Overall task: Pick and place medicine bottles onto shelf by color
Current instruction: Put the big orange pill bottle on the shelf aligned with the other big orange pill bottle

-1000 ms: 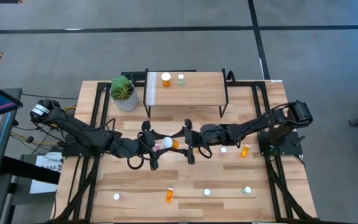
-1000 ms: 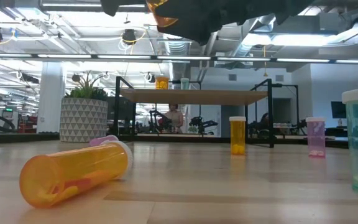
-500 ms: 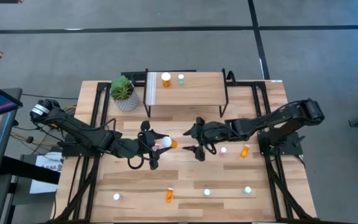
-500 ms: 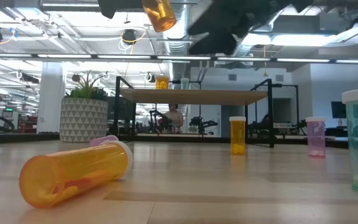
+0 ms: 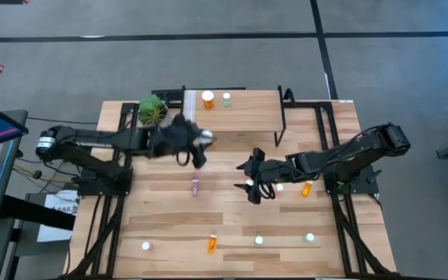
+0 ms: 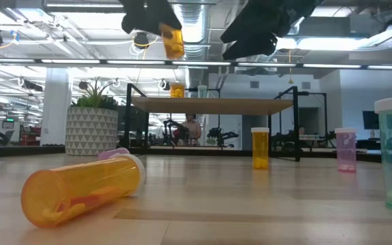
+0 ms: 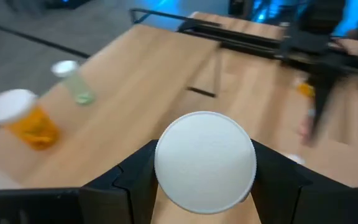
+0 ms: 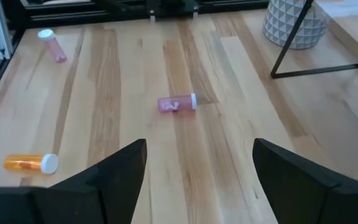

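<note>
My left gripper [image 5: 200,143] is shut on a large orange bottle with a white cap [image 7: 205,160], high above the table in front of the shelf [image 5: 247,118]. In the low view the bottle [image 6: 173,41] hangs above the shelf's height. One orange bottle [image 5: 208,99] and one green bottle [image 5: 226,99] stand upright on the shelf. My right gripper [image 5: 248,179] is open and empty over the table's middle. A pink bottle [image 5: 195,187] lies on its side on the table to its left. My left gripper pinches the orange bottle between its two fingers [image 7: 132,177], one on each side of it just below the white cap [image 7: 166,186]. The bottle is lifted clear of the table, its orange body [image 6: 173,45] hanging nearly upright below the fingers.
A potted plant [image 5: 153,114] stands left of the shelf. An orange bottle [image 5: 306,188] and a white-capped one [image 5: 279,187] stand near my right gripper. Several more bottles lie or stand along the near edge, among them an orange one [image 5: 211,244] and a pink one [image 5: 145,246].
My left gripper has carried the orange bottle toward the far edge, from the table's middle to the front of the shelf. My right gripper, which was right beside the bottle, has drawn back toward the right edge. The lying pink bottle now shows where the left gripper was.
</note>
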